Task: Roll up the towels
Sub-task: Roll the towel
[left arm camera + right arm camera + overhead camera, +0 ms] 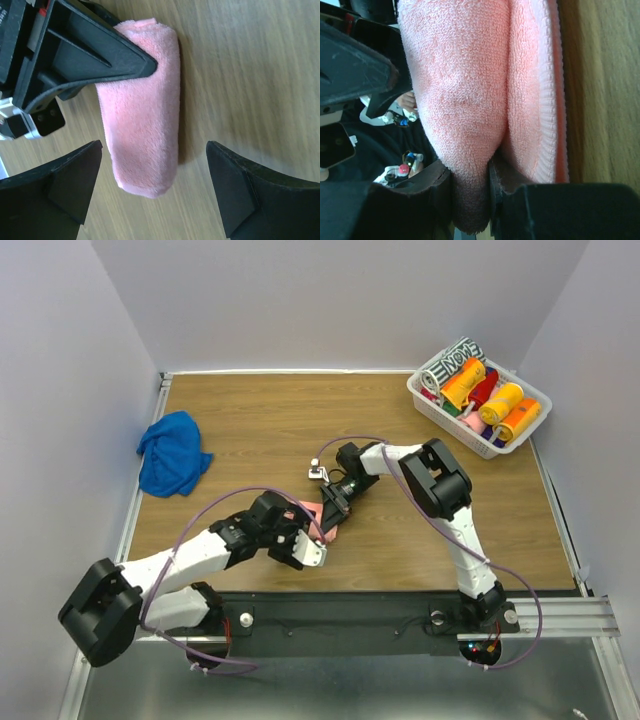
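The salmon pink towel [326, 523] lies rolled into a short cylinder on the wooden table, near the front middle. My right gripper [334, 502] is shut on one end of the roll, and a fold of pink towel [465, 90] is pinched between its pads [435, 185]. In the left wrist view the pink towel [145, 115] runs lengthwise, its free end level with the tips of my left gripper [155, 150]. That gripper stands wide open, both tips apart from the cloth. The royal blue towel [172, 453] sits crumpled at the table's left edge, away from both arms.
A white basket [478, 448] at the back right corner holds several orange, red and patterned towel rolls. Bare wood [280, 420] stretches between the blue towel and the basket. A metal rail runs along the near edge by the arm bases.
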Motion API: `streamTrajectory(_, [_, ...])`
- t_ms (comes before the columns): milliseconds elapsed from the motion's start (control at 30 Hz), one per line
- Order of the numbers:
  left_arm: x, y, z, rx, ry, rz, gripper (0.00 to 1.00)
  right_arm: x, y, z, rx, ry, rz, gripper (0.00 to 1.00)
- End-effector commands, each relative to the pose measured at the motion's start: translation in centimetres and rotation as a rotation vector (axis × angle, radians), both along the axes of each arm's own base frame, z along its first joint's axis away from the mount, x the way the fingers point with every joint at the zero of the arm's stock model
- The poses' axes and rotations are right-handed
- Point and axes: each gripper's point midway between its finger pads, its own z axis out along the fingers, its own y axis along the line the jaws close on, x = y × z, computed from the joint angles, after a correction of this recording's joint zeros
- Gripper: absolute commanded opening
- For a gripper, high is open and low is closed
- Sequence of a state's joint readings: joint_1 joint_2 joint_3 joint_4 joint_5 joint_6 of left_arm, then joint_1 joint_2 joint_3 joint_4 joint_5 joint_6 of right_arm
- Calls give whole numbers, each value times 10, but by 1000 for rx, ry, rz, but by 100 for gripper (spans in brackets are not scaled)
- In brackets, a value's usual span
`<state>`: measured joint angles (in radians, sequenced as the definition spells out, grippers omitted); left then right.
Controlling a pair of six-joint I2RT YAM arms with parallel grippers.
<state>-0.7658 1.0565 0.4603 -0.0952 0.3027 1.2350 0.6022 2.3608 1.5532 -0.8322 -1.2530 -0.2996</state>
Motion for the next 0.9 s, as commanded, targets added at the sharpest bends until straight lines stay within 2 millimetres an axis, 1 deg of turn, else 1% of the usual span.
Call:
streamTrajectory(0, [18, -17, 11, -32, -107, -14, 97, -11, -15, -30, -135, 2, 39, 4])
streamTrajectory(33, [18, -18, 4, -20, -84, 1, 91, -10, -15, -30, -136, 0, 39, 5])
streamTrajectory(100, [21, -22, 3, -14, -67, 32, 82, -10, -15, -29, -137, 1, 40, 6])
streamTrajectory(133, [22, -22, -7, 11, -33, 57, 66, -10, -15, -29, -138, 0, 40, 6])
streamTrajectory(167, [18, -21, -14, 26, 20, 100, 58, -10, -15, -29, -138, -2, 40, 7])
streamTrajectory(200, [22, -24, -11, 31, 33, 120, 54, -9, -15, -29, -137, -4, 39, 8])
streamTrajectory(233, [22, -25, -18, 46, 64, 135, 50, -8, -14, -27, -134, -8, 40, 9])
streamTrajectory(267, [17, -20, -25, 81, 106, 152, 44, -8, -14, -25, -129, -12, 41, 11])
streamTrajectory(333, [12, -20, -27, 89, 151, 155, 40, -2, -14, -21, -115, -34, 35, 27])
streamTrajectory(367, [7, -19, -28, 93, 168, 144, 38, 2, -15, -18, -112, -42, 28, 36])
streamTrajectory(400, [-3, -20, -29, 92, 213, 123, 37, 15, -18, -12, -107, -71, 5, 48])
streamTrajectory(433, [-11, -16, -30, 109, 250, 108, 36, 25, -19, -8, -108, -99, -10, 52])
streamTrajectory(467, [-20, -18, -31, 105, 289, 82, 36, 36, -23, -4, -110, -127, -29, 56])
streamTrajectory(500, [-23, -19, -30, 109, 307, 72, 36, 58, -35, 3, -123, -165, -83, 64])
streamTrajectory(533, [-26, -19, -31, 116, 330, 71, 36, 78, -37, 14, -112, -213, -115, 67])
streamTrajectory(567, [-34, -15, -37, 148, 379, 67, 36, 92, -44, 19, -124, -240, -146, 75])
streamTrajectory(600, [-36, -15, -38, 160, 399, 70, 35, 106, -50, 29, -117, -268, -177, 79])
streamTrajectory(633, [-35, -18, -38, 166, 427, 79, 35, 130, -63, 45, -107, -311, -237, 87])
streamTrajectory(700, [-40, -19, -38, 167, 506, 92, 35, 149, -80, 61, -115, -369, -289, 90])
streamTrajectory(733, [-35, -26, -31, 147, 524, 95, 35, 160, -93, 69, -118, -406, -320, 100])
streamTrajectory(767, [-38, -25, -35, 165, 581, 118, 35, 163, -101, 90, -105, -472, -338, 100])
streamTrajectory(800, [-36, -27, -33, 143, 631, 133, 35, 165, -110, 95, -130, -521, -346, 100])
streamTrajectory(833, [-29, -34, -25, 118, 651, 134, 35, 167, -120, 103, -131, -575, -357, 100])
streamTrajectory(867, [-29, -30, -29, 122, 731, 161, 36, 166, -128, 116, -140, -661, -376, 100])
